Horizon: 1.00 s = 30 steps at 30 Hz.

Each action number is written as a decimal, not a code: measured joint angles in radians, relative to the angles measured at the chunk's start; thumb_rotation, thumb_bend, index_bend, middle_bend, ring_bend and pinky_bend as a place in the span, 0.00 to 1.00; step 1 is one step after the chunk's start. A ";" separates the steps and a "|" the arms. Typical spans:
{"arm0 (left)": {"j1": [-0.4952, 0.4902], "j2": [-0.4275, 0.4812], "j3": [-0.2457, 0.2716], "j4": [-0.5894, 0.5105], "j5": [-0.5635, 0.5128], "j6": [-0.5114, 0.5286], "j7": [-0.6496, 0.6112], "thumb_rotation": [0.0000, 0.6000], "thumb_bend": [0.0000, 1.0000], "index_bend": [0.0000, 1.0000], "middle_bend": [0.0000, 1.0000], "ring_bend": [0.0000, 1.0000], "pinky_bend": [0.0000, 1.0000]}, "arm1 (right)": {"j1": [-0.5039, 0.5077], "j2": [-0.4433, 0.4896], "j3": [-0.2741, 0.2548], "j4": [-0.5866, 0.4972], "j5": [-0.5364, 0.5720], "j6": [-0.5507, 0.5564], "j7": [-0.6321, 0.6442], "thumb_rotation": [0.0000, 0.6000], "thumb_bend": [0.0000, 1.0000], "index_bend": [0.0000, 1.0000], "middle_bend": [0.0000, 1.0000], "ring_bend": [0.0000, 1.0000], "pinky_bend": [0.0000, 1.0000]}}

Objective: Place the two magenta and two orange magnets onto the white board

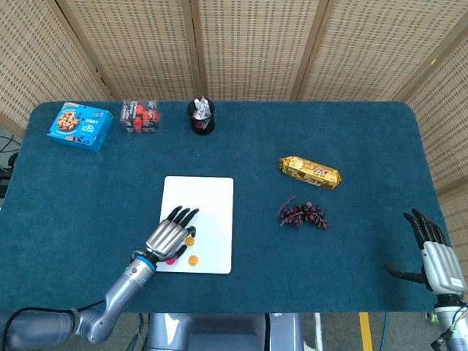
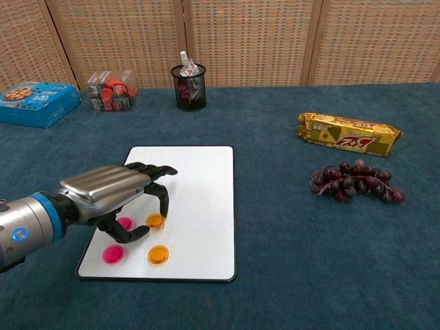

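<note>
Woven cane screens [image 1: 241, 44] close off the back of the scene, and in front of them a table [image 1: 351, 139] covered in dark teal cloth fills both views. Near the table's left-centre lies the white board [image 2: 203, 185], a flat rectangle with rounded corners and a thin dark edge. Along the far edge sit a blue biscuit box [image 1: 79, 126], a clear box of red pieces [image 1: 139, 116] and a black mesh cup [image 2: 188, 87]; to the right lie a gold snack packet [image 2: 348, 133] and a bunch of dark grapes [image 2: 355, 181].

The left hand [image 2: 115, 192] hovers low over the board's near left corner, fingers curled downward and slightly apart, holding an orange magnet. The right hand [image 1: 433, 253] hovers at the table's near right edge, fingers spread and empty.

The other three magnets sit on the board's near end: one orange magnet [image 2: 159, 254] [image 2: 156, 221] and two magenta magnets [image 2: 113, 254] [image 2: 125, 223], small glossy discs, one magenta partly hidden under the left hand.
</note>
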 measured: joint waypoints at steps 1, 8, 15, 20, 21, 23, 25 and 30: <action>0.000 -0.001 0.000 0.001 0.002 0.000 -0.001 1.00 0.44 0.79 0.00 0.00 0.00 | 0.000 0.000 0.000 0.000 0.000 0.000 0.001 1.00 0.00 0.00 0.00 0.00 0.00; 0.000 -0.005 -0.003 0.006 0.008 -0.003 -0.009 1.00 0.43 0.75 0.00 0.00 0.00 | 0.000 0.000 0.000 0.000 0.000 0.001 0.002 1.00 0.00 0.00 0.00 0.00 0.00; 0.001 -0.001 -0.004 0.000 0.003 -0.013 -0.012 1.00 0.41 0.54 0.00 0.00 0.00 | -0.001 0.000 0.000 0.001 -0.001 0.001 0.002 1.00 0.00 0.00 0.00 0.00 0.00; 0.001 0.006 -0.008 -0.007 0.007 -0.012 -0.020 1.00 0.40 0.45 0.00 0.00 0.00 | 0.000 0.000 0.000 0.001 -0.001 0.001 0.001 1.00 0.00 0.00 0.00 0.00 0.00; 0.001 0.007 -0.008 -0.008 0.006 -0.013 -0.020 1.00 0.40 0.43 0.00 0.00 0.00 | -0.001 0.000 0.000 0.001 -0.001 0.001 0.001 1.00 0.00 0.00 0.00 0.00 0.00; 0.001 0.008 -0.009 -0.008 0.005 -0.014 -0.020 1.00 0.40 0.39 0.00 0.00 0.00 | 0.000 0.000 0.000 0.001 -0.001 0.001 0.002 1.00 0.00 0.00 0.00 0.00 0.00; 0.001 0.009 -0.010 -0.008 0.004 -0.014 -0.019 1.00 0.40 0.38 0.00 0.00 0.00 | 0.000 0.000 0.000 0.000 -0.001 0.001 0.002 1.00 0.00 0.00 0.00 0.00 0.00; 0.000 0.009 -0.012 -0.011 -0.004 -0.018 -0.015 1.00 0.40 0.35 0.00 0.00 0.00 | 0.000 0.001 0.000 0.000 0.000 0.001 0.002 1.00 0.00 0.00 0.00 0.00 0.00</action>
